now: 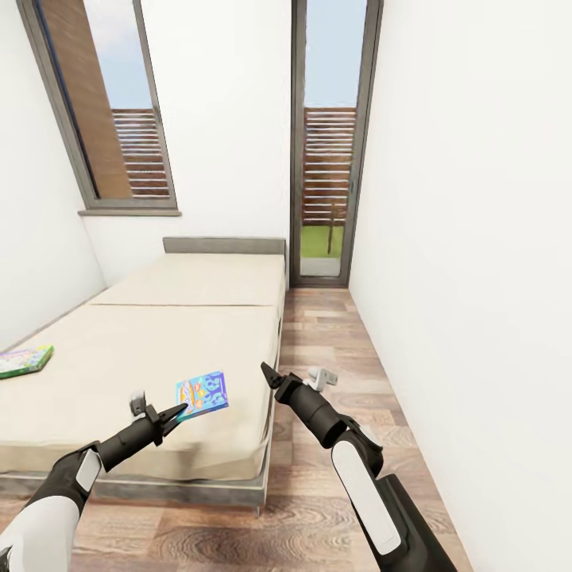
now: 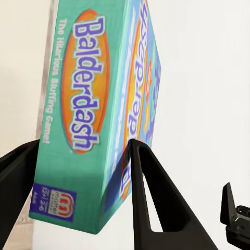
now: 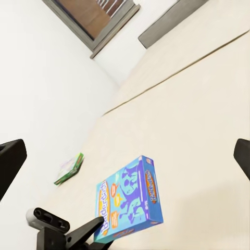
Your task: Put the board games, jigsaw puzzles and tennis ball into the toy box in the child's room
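Observation:
My left gripper (image 1: 176, 413) is shut on the small blue board game (image 1: 202, 395), gripping its near edge and holding it a little above the bed (image 1: 159, 334). In the left wrist view the teal "Balderdash" box (image 2: 88, 104) sits between the two black fingers (image 2: 151, 198). The right wrist view shows the same box (image 3: 130, 200) lifted, with its shadow on the beige mattress. A green-edged board game (image 1: 24, 360) lies flat at the bed's left edge, far from both grippers. My right gripper (image 1: 268, 373) hangs open and holds nothing, just right of the bed's corner.
A grey headboard (image 1: 222, 245) stands at the bed's far end, below and to the right of a dark-framed window (image 1: 119, 119). A tall glass door (image 1: 330, 143) closes off the far end of a narrow strip of wood floor (image 1: 334, 349). A white wall (image 1: 477, 278) bounds that strip on the right.

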### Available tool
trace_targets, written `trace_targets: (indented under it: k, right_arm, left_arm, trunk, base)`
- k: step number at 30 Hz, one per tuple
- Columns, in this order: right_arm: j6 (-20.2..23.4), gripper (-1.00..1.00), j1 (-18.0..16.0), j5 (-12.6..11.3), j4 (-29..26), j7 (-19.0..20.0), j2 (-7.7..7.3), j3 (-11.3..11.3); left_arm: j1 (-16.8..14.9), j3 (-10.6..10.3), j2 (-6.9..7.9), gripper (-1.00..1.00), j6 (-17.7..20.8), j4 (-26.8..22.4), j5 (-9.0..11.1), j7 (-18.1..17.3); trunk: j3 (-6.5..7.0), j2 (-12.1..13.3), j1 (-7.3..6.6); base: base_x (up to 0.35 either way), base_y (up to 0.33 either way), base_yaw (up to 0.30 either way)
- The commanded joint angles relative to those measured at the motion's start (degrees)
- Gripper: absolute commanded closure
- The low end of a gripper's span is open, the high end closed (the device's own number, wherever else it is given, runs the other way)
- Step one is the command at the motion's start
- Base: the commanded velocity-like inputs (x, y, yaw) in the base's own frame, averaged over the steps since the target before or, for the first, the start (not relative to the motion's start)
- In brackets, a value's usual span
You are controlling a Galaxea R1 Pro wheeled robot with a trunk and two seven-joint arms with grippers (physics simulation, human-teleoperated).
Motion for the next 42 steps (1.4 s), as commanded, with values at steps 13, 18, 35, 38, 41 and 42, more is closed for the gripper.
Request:
trace_targets:
  k: [13,18,35,38,41,42]
  right_arm:
    - [0.2,-1.0,0.12,-0.33,-0.1,0.06,0.01,-0.03]
    - [0.18,-1.0,0.14,-0.33,-0.06,0.06,0.01,-0.03]
    - [0.12,-1.0,0.14,-0.33,-0.02,0.06,0.06,-0.03]
    - [0.12,-1.0,0.14,-0.33,-0.02,0.06,0.03,-0.03]
    - [0.12,-1.0,0.14,-0.33,-0.02,0.06,0.02,-0.03]
    - [0.12,-1.0,0.14,-0.33,-0.02,0.06,0.02,-0.03]
  left_arm:
    - [-0.07,0.37,-0.03,1.0,0.43,-0.02,-0.53,-0.27]
    - [-0.07,0.36,-0.03,1.0,0.43,-0.05,-0.53,-0.25]
    - [-0.07,0.36,-0.03,1.0,0.43,-0.06,-0.54,-0.21]
    - [-0.07,0.26,-0.03,1.0,0.43,-0.06,-0.54,-0.19]
    - [-0.07,0.22,-0.03,1.0,0.43,-0.06,-0.53,-0.19]
    - [-0.07,0.21,-0.03,1.0,0.43,-0.06,-0.53,-0.19]
  trunk:
    - [2.28,5.2,-2.87]
    - [3.18,7.21,-3.97]
    - [6.23,14.03,-7.7]
    - [6.77,15.23,-8.36]
    - [7.31,16.43,-9.02]
    - [7.49,16.83,-9.24]
  base:
    - [0.0,0.0,0.0]
    - [0.0,0.0,0.0]
    - [0.0,0.0,0.0]
    - [0.0,0.0,0.0]
    - [0.0,0.0,0.0]
    - [0.0,0.0,0.0]
